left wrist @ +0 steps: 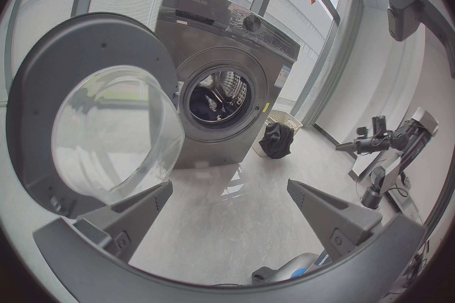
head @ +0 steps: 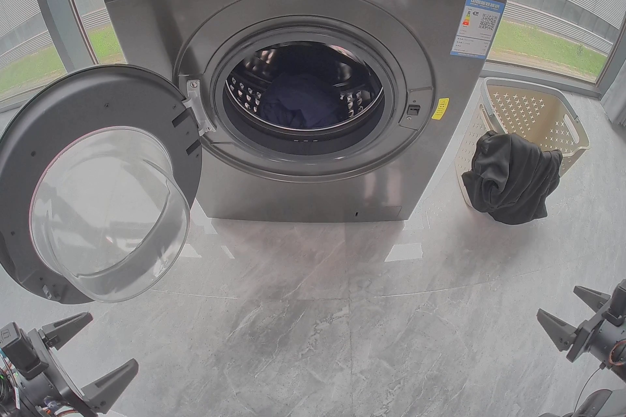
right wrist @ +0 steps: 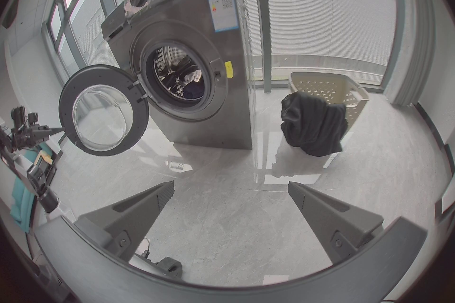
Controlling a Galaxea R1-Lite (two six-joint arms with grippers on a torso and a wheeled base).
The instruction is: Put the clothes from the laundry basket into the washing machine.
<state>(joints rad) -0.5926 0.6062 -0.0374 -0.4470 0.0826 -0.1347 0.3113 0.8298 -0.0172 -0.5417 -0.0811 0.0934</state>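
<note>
A grey front-loading washing machine (head: 306,86) stands ahead with its round door (head: 98,184) swung wide to the left. Dark blue clothing (head: 303,99) lies inside the drum. To the right of the machine a beige laundry basket (head: 535,112) holds a black garment (head: 512,177) draped over its front rim. My left gripper (head: 88,346) is low at the left, open and empty. At the lower right my right gripper (head: 574,314) is also open and empty, well short of the basket. The wrist views show the machine (left wrist: 220,81) (right wrist: 189,57), the basket (right wrist: 332,88) and the black garment (left wrist: 277,140) (right wrist: 313,124).
Polished grey floor (head: 339,307) spreads between me and the machine. Large windows (head: 561,27) run behind the machine and basket. The open door juts out over the floor on the left side, close to my left arm.
</note>
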